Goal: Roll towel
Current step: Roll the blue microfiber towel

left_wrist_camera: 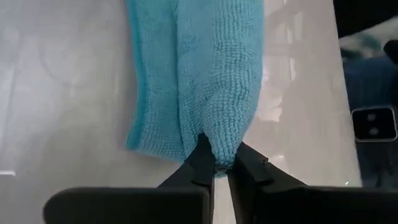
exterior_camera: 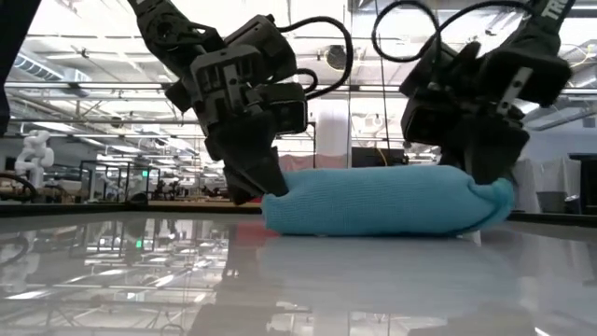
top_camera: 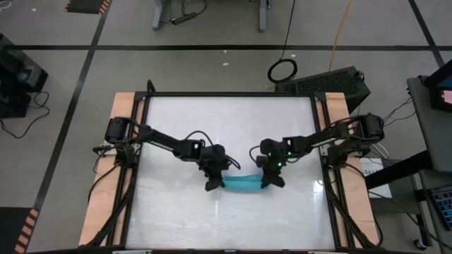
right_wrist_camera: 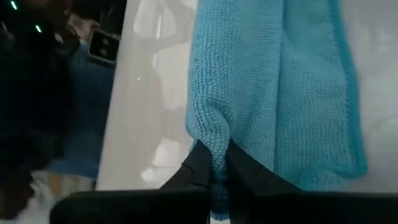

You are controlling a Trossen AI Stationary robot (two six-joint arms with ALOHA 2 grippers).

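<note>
Overhead figure: your towel [top_camera: 244, 184] lies as a short rolled bundle on the white surface [top_camera: 183, 226], a little nearer the front edge than the middle, its long axis running left to right. Your left gripper [top_camera: 214, 185] sits at the bundle's left end and your right gripper [top_camera: 269, 180] at its right end; both arms reach inward from the side rails.

Table-height figure: the towel [exterior_camera: 373, 201] appears as a plump blue roll resting on the glossy surface [exterior_camera: 280, 289]. The left gripper [exterior_camera: 270, 191] meets one end low down, and the right gripper [exterior_camera: 490, 182] presses into the other end, where the cloth bunches into a small fold.

Left wrist figure: your left fingers [left_wrist_camera: 200, 163] are nearly closed, pinching a narrow ridge of the towel [left_wrist_camera: 205, 81] at its end. A flat edge of cloth lies just beside the pinched ridge.

Right wrist figure: your right fingers [right_wrist_camera: 200, 163] are likewise drawn almost together, gripping a thin fold at the end of the towel [right_wrist_camera: 273, 87]. The cloth spreads wider beyond the pinch, lying on the surface [right_wrist_camera: 149, 124].
</note>
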